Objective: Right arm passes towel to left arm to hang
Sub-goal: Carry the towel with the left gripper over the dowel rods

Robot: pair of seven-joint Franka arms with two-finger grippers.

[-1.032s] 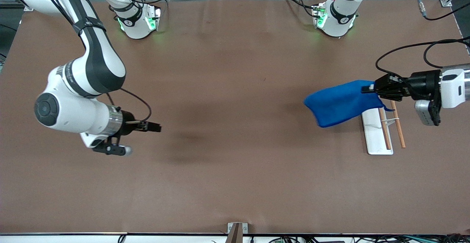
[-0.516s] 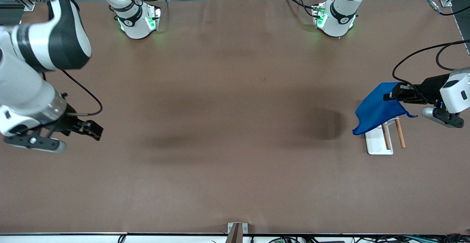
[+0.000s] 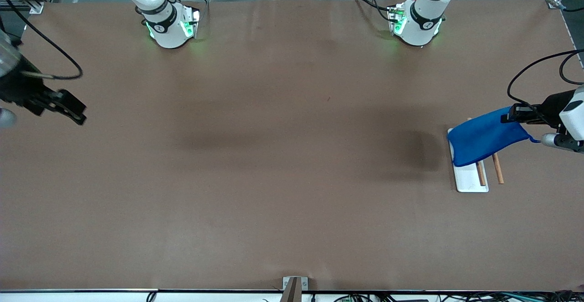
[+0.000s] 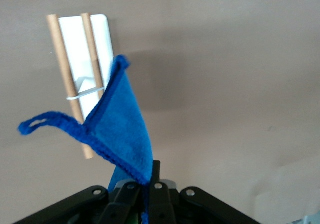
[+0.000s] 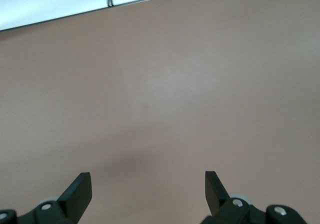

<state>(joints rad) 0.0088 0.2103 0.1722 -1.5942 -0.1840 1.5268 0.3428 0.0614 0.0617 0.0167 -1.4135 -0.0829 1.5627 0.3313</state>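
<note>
Brown matting covers the long table (image 3: 283, 179), bare but for a small white-based rack (image 3: 470, 179) with two wooden rods at the left arm's end. The handover looks done: the left gripper (image 3: 510, 116) is clamped on one edge of the towel (image 3: 483, 136), which hangs over the rack, and the hanging step is in hand. Next it must lower the cloth across a rod and let go. The royal-blue microfibre droops in a soft fold, its corner loop (image 4: 37, 124) dangling free. The right gripper (image 3: 73, 108) is still drawing back, spread wide and empty over its own end of the table.
</note>
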